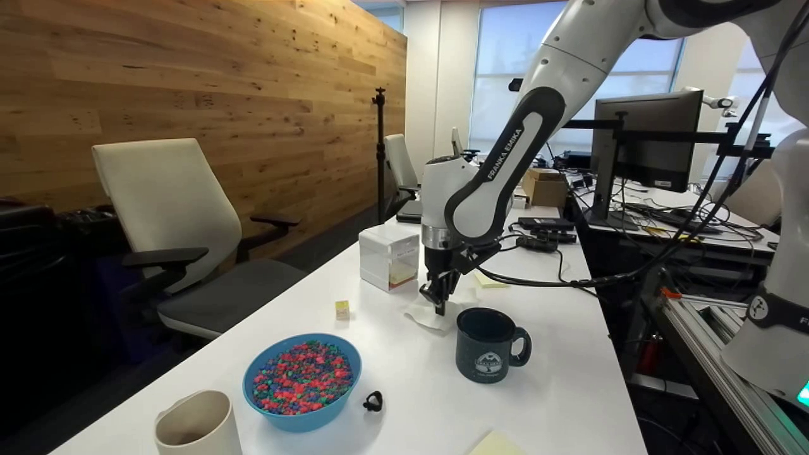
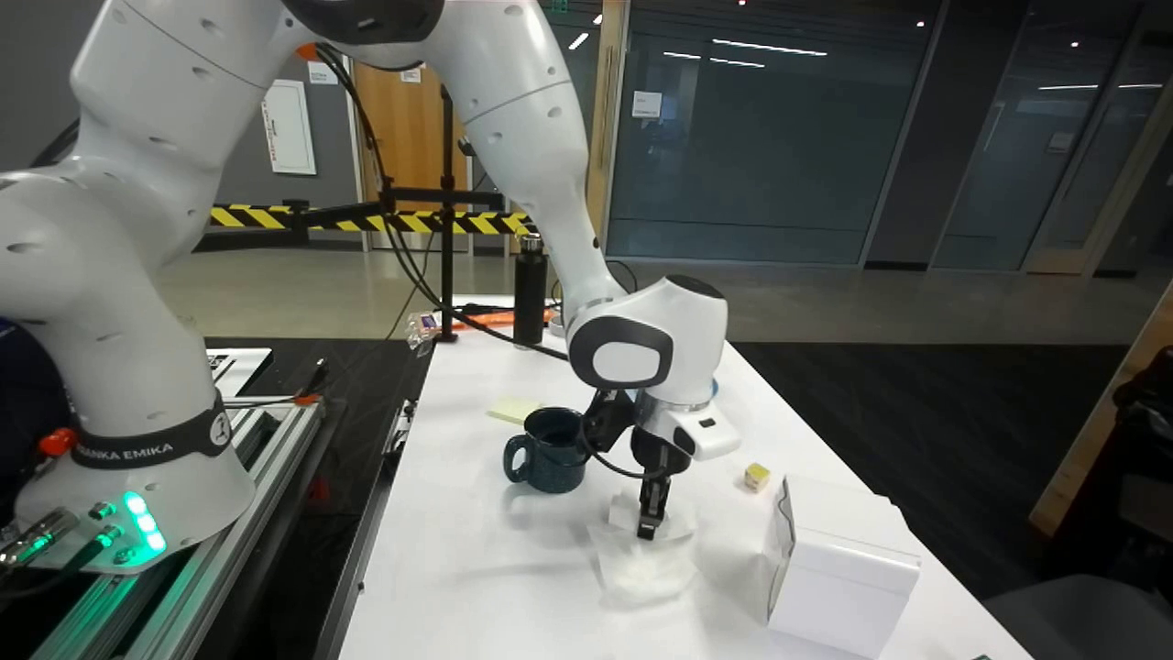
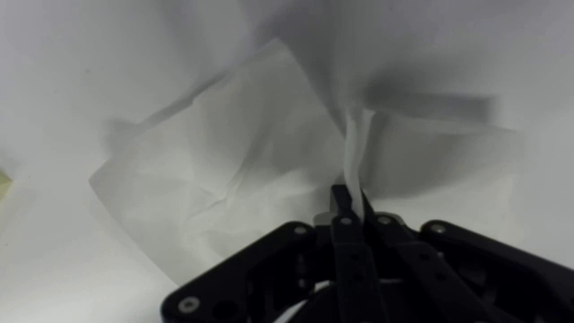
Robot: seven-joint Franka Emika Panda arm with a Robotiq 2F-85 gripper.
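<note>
Where the thin white sheet [image 3: 233, 179] creases upward, the end effector [image 3: 353, 194] — closed — pinches it.

White tissue [image 3: 251, 170], black gripper [image 3: 353, 192], blue bowl [image 1: 310, 422]

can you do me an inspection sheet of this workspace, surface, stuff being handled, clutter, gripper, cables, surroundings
Surface: white table, smooth where it shows
Job's things: thin white sheet, probably tissue, creased, spread on the table, one fold raised
Clutter: dark mug, upright; blue bowl of red, blue and green bits; beige cup; white box; small yellow block; yellow sticky notes; small black item, unclear what
Gripper: shut, pinching the raised fold
Cables: black cable loops beside the arm
Surroundings: office chair, monitor, wood wall, striped tape
</note>
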